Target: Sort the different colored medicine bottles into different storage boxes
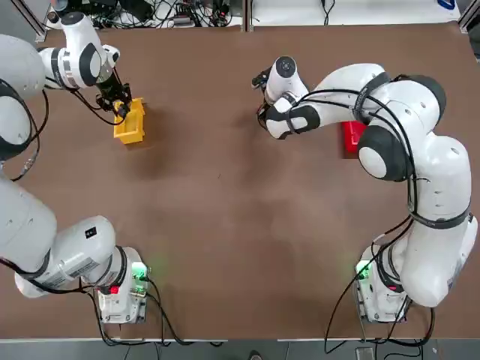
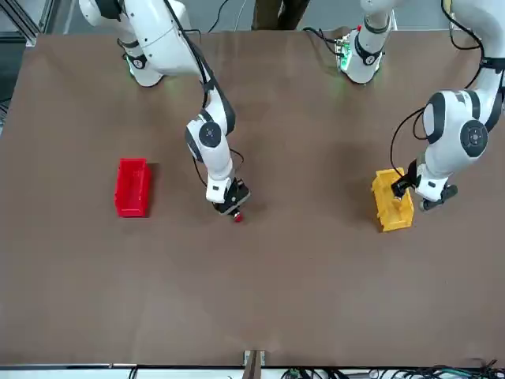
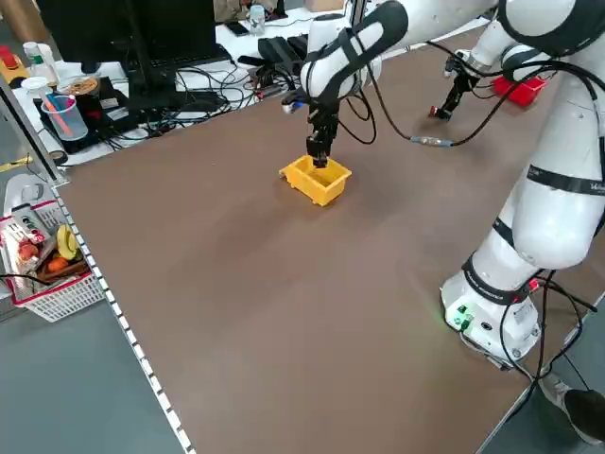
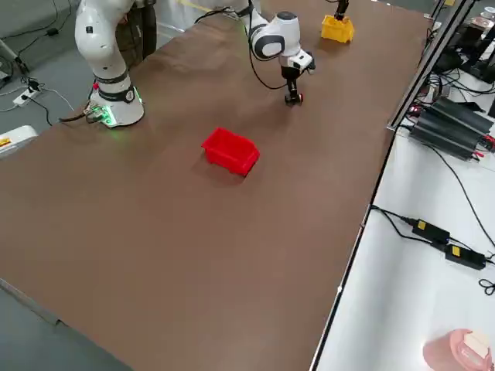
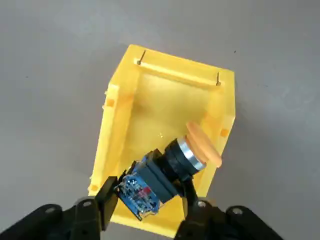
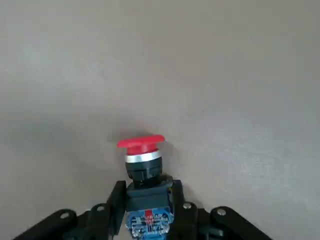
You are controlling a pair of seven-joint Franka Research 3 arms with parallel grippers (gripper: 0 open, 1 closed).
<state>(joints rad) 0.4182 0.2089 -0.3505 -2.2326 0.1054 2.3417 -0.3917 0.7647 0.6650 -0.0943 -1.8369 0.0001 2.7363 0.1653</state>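
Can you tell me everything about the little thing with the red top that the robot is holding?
The small push-button switch with a round, flat red top has a shiny silver ring under the top, then a black neck that looks like plastic. Its lower part is a dark block with a blue, speckled panel that looks like a circuit board, with a bit of red on it. The robot's right pincer is shut on that block from both sides. The pincer is out over the brown table, away from the red plastic box.
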